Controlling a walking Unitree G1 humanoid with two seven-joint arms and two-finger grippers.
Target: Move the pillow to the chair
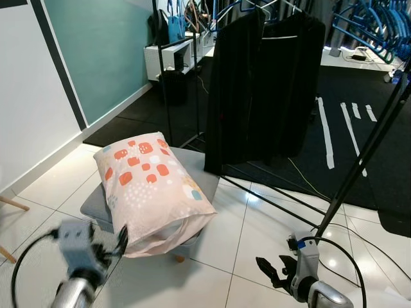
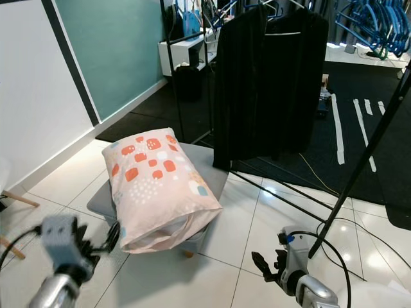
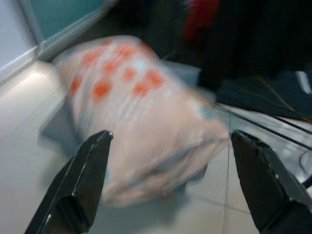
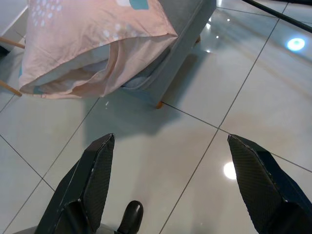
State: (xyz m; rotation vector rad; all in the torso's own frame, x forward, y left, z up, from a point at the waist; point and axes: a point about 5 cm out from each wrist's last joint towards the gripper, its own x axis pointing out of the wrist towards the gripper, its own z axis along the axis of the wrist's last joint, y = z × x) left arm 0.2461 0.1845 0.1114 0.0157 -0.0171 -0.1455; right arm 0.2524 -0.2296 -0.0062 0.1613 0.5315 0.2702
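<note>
A pink pillow [image 1: 151, 189] with orange and white patches lies on a low grey padded seat [image 1: 199, 173] with wooden legs, its open end hanging over the near edge. My left gripper [image 1: 119, 242] is low at the near left, just short of that end, blurred by motion. In the left wrist view its fingers [image 3: 85, 183] are spread wide with the pillow [image 3: 146, 122] ahead and nothing between them. My right gripper [image 1: 268, 268] hangs low at the near right over the tiles, open; the right wrist view shows the pillow's open end [image 4: 87, 53] and the seat's edge [image 4: 180, 44].
A black clothes rack [image 1: 192, 77] with dark garments [image 1: 266, 90] stands right behind the seat. A slanted black pole [image 1: 366, 154] and floor bars cross the tiles on the right. Wooden legs [image 1: 9, 205] poke in at the far left. A white wall runs along the left.
</note>
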